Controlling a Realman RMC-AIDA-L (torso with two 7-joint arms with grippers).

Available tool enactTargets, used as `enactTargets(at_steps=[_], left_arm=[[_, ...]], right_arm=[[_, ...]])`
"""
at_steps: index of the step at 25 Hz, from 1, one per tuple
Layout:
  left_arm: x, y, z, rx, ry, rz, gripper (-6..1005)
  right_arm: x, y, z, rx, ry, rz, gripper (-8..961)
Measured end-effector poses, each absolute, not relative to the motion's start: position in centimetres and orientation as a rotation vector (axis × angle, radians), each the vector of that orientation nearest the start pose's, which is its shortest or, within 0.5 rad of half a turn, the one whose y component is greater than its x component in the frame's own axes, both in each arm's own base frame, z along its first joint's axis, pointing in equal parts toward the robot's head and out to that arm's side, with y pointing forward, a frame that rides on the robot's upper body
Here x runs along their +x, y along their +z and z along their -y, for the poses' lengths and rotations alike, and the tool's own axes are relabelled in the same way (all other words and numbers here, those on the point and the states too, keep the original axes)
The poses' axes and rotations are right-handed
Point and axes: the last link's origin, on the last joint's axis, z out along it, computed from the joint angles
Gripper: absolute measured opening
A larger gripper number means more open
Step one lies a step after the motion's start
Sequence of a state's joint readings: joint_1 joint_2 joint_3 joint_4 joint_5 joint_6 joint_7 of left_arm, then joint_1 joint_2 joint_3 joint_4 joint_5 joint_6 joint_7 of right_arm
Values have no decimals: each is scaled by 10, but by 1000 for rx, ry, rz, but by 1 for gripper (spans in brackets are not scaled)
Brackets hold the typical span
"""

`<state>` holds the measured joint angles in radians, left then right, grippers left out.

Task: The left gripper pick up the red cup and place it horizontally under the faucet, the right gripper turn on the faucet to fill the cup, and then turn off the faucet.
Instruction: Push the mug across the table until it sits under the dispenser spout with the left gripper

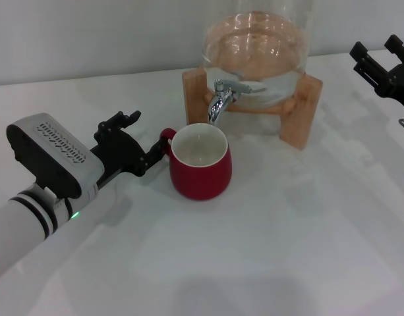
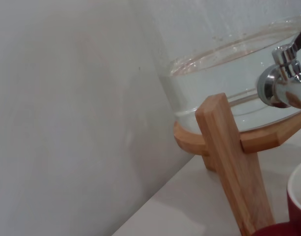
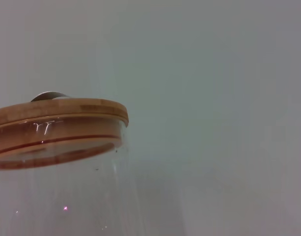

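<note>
The red cup (image 1: 200, 164) stands upright on the white table, white inside, directly below the down-curved spout of the chrome faucet (image 1: 221, 99). My left gripper (image 1: 157, 153) reaches in from the left and is open at the cup's small handle. The cup's rim (image 2: 298, 196) and the faucet (image 2: 285, 81) show at the edge of the left wrist view. My right gripper (image 1: 379, 56) hovers open at the far right, level with the jar and well away from the faucet lever.
The glass jar (image 1: 258, 46) holds water and rests on a wooden stand (image 1: 300, 112) behind the cup. Its wooden lid (image 3: 57, 115) fills part of the right wrist view. A wall rises behind the table.
</note>
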<state>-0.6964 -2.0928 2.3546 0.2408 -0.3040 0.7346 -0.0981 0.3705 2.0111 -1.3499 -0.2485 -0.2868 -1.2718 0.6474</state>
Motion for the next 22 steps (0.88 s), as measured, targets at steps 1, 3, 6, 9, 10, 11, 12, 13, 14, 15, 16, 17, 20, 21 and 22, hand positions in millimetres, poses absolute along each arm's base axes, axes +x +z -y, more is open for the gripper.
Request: enactTargets(at_steps=[1, 3, 6, 9, 10, 11, 12, 13, 14, 15, 16, 17, 20, 21, 22], left_arm=[[-236, -113, -376, -2302, -370, 90, 681], [-236, -113, -376, -2302, -370, 90, 680], [-235, -113, -375, -2304, -369, 87, 678], [-235, -114, -375, -2307, -369, 85, 677], [-235, -114, -375, -2309, -368, 84, 677], [-235, -114, -375, -2310, -368, 83, 676], [-235, -114, -375, -2312, -367, 80, 676], [-235, -114, -375, -2314, -367, 78, 676], [-235, -115, -375, -2315, -366, 77, 675], [-235, -115, -375, -2316, -366, 75, 675], [-234, -115, -374, -2319, -366, 72, 675], [-234, -115, -374, -2321, -364, 69, 675], [-234, -116, -374, -2324, -363, 64, 675], [-234, -116, -374, -2327, -363, 60, 675], [-234, -116, -373, -2329, -362, 57, 675]], right_arm=[[326, 44, -335, -1650, 1017, -580, 851], [326, 44, -335, -1650, 1017, -580, 851], [326, 44, -335, -1650, 1017, -580, 851], [326, 44, -335, -1650, 1018, -580, 851], [326, 44, -335, -1650, 1018, -580, 851], [326, 44, -335, -1650, 1018, -580, 851], [326, 44, -335, -1650, 1018, -580, 851], [326, 44, -334, -1649, 1018, -580, 851], [326, 44, -334, -1649, 1018, -580, 851], [326, 44, -334, -1649, 1018, -580, 851], [326, 44, -334, -1649, 1018, -580, 851], [326, 44, -334, -1649, 1017, -580, 851], [327, 44, -334, -1649, 1017, -581, 851], [327, 44, -334, -1649, 1017, -580, 851], [327, 44, -334, -1649, 1018, -580, 851]])
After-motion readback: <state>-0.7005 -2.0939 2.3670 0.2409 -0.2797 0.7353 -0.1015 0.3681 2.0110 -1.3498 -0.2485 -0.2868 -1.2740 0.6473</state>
